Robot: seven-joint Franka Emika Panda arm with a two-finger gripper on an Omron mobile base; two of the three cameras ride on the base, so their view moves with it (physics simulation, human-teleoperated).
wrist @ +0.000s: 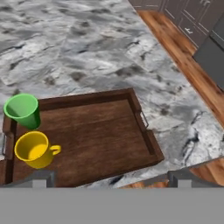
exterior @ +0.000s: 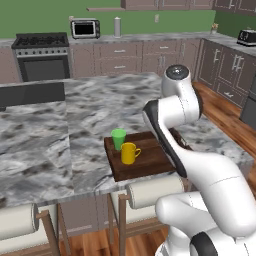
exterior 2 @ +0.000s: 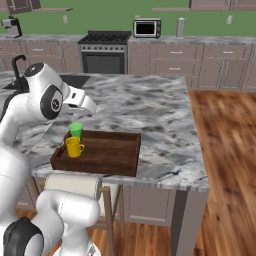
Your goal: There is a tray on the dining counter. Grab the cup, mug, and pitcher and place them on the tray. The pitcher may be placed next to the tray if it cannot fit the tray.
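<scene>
In the hand view, going L to R: green cup [wrist: 22, 110] stands upright at the far L corner of the tray [wrist: 94, 131], empty inside as far as can be seen; yellow mug [wrist: 34, 150] sits just near-side of it, also upright, handle pointing R, inside looks empty too. Cup & mug are close together, can't tell if touching. Rest of the tray floor, middle to R end, is bare dark wood; a small metal handle shows on the R end wall. Tray rests on the marble counter [wrist: 87, 52], near its front edge, w/ wood floor beyond the counter to the R. Count: 1 tray, 1 cup, 1 mug, both vessels in the tray. Left base view shows the same pair, cup [exterior: 118, 138] farther, mug [exterior: 129, 153] nearer, at the tray's [exterior: 130, 165] L end on the counter [exterior: 90, 110], arm covering the tray's R part. Right base view: cup [exterior 2: 76, 130] & mug [exterior 2: 74, 147] at the L end of the tray [exterior 2: 107, 150], counter [exterior 2: 145, 105] stretching away to the R. Gripper [wrist: 109, 177] hangs above the tray's near side, fingers spread wide apart, nothing between them.
</scene>
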